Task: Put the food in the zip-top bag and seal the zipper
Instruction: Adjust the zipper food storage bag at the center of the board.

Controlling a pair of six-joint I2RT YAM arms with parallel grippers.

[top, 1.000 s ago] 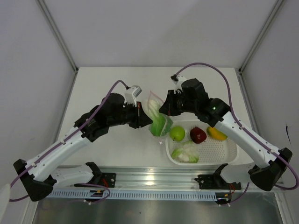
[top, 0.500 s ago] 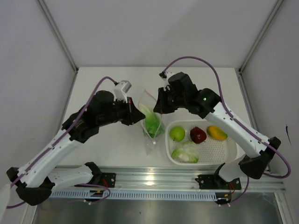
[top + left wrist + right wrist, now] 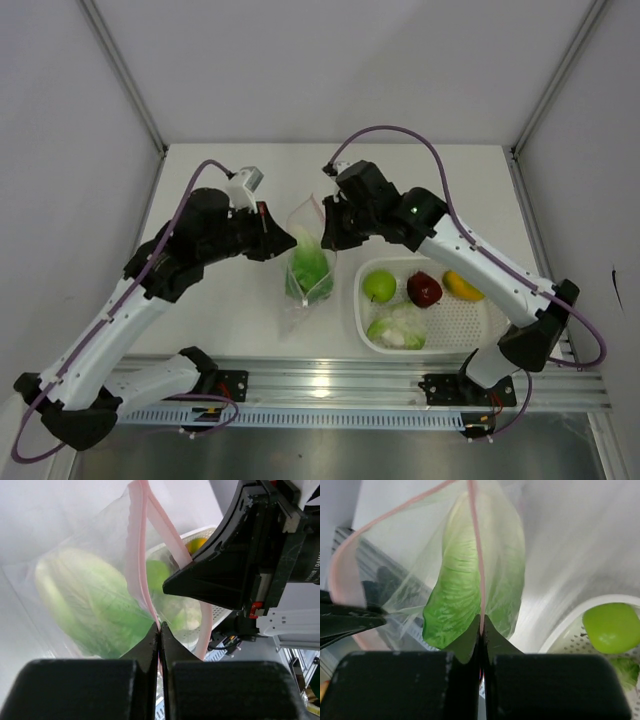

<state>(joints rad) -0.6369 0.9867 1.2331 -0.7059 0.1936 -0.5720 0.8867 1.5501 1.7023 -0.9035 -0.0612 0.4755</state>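
Observation:
The clear zip-top bag [image 3: 308,262] hangs upright between my two grippers, left of the basket, mouth spread open. The green lettuce [image 3: 307,267] sits inside it, also seen in the left wrist view [image 3: 95,605] and the right wrist view [image 3: 460,590]. My left gripper [image 3: 159,627] is shut on one side of the pink zipper [image 3: 142,555]. My right gripper [image 3: 481,621] is shut on the opposite side of the zipper [image 3: 477,545]. From above, the left gripper [image 3: 290,239] and right gripper [image 3: 329,232] flank the bag's mouth.
A white perforated basket [image 3: 490,335] stands right of the bag, holding a green apple [image 3: 379,286], a dark red apple [image 3: 424,289], a yellow-orange fruit [image 3: 462,285] and a white cauliflower [image 3: 397,328]. The metal rail [image 3: 320,385] runs along the near edge.
Both arms have carried the bag with the lettuce leftward, away from the basket's left edge. Both grips on the zipper have held.

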